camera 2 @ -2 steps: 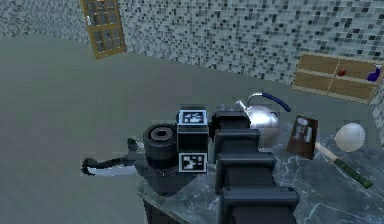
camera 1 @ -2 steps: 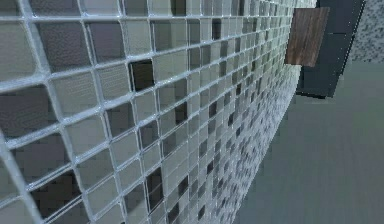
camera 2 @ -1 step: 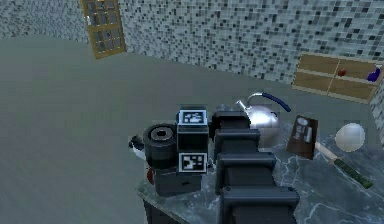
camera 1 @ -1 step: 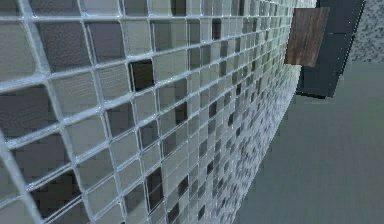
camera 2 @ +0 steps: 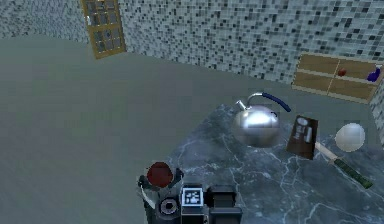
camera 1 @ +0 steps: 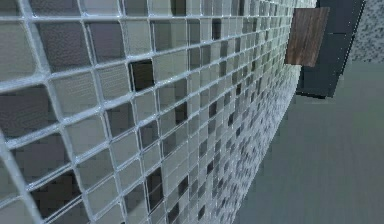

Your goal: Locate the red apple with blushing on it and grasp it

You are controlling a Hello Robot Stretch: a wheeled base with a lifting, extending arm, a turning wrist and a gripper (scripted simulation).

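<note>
A dark red round thing (camera 2: 158, 173), apple-like in shape, sits at the near left corner of the dark marble countertop (camera 2: 250, 175) in the arm side view. My gripper (camera 2: 160, 196) is right at it, its dark body just left of the white marker square (camera 2: 192, 197). The red thing lies against the counter's edge with grey floor behind it. I cannot tell whether the gripper holds anything.
The counter carries a shiny metal kettle (camera 2: 256, 124), a small brown box (camera 2: 301, 137), a white egg-shaped thing (camera 2: 349, 137) and a green-handled knife (camera 2: 345, 165). A low wooden shelf (camera 2: 335, 78) stands by the tiled back wall. The forward view has a tiled wall (camera 1: 120, 110) close by.
</note>
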